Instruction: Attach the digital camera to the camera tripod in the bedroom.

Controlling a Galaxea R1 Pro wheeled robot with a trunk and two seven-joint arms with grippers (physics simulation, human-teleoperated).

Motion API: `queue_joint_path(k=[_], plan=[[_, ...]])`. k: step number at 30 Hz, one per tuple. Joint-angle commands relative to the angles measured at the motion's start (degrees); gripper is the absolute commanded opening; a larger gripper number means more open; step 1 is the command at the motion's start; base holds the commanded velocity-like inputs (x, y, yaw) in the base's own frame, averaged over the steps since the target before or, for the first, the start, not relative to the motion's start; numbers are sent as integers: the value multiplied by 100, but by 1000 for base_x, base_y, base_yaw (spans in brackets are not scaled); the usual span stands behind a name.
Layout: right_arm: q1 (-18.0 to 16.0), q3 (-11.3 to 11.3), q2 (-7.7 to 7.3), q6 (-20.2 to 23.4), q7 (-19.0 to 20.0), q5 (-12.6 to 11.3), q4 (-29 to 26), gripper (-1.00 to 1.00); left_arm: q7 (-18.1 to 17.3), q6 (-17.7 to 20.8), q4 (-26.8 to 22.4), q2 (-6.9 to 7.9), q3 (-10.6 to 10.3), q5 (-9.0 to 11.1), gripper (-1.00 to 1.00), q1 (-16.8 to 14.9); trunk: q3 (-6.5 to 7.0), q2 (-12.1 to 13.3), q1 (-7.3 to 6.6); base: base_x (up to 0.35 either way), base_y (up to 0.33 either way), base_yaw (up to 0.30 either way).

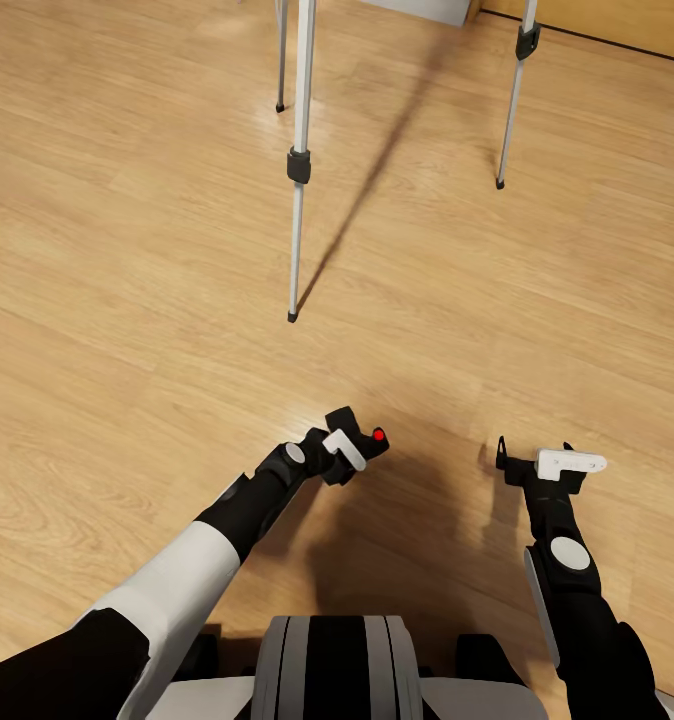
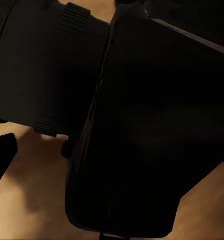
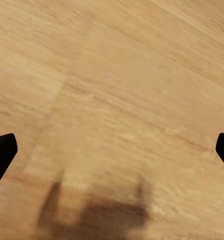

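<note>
Overhead, head view: 3 silver legs of the camera tripod (image 1: pixel 299 160) stand on the light wood floor (image 1: pixel 127 300), each with a black joint and a black foot; the nearest leg casts a long shadow. 2 arms reach forward. Left gripper (image 1: pixel 362 450) is spread wide around the digital camera (image 1: pixel 375 440), black, 1 round red button on top. Right gripper (image 1: pixel 537 458) spread wide, holding nothing.

Left wrist view: camera body (image 2: pixel 151 130) close up, matte black, angular, with a ribbed cylindrical lens.

Right wrist view: 2 black fingertips (image 3: pixel 2 152) far apart over plank grain, blurred shadow below.
</note>
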Motion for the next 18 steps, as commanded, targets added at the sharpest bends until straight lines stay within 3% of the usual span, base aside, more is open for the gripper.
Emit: queue_joint_path(k=[1, 18], plan=[[-1, -3, 4, 36, -12, 59, -7, 100, -36, 13, -10, 0, 0, -52, 100, -1, -3, -1, -1, 0, 0, 0], [-2, -3, 4, 36, -12, 61, -14, 100, -35, -22, 16, 0, 0, -61, 100, -1, -3, -1, -1, 0, 0, 0]])
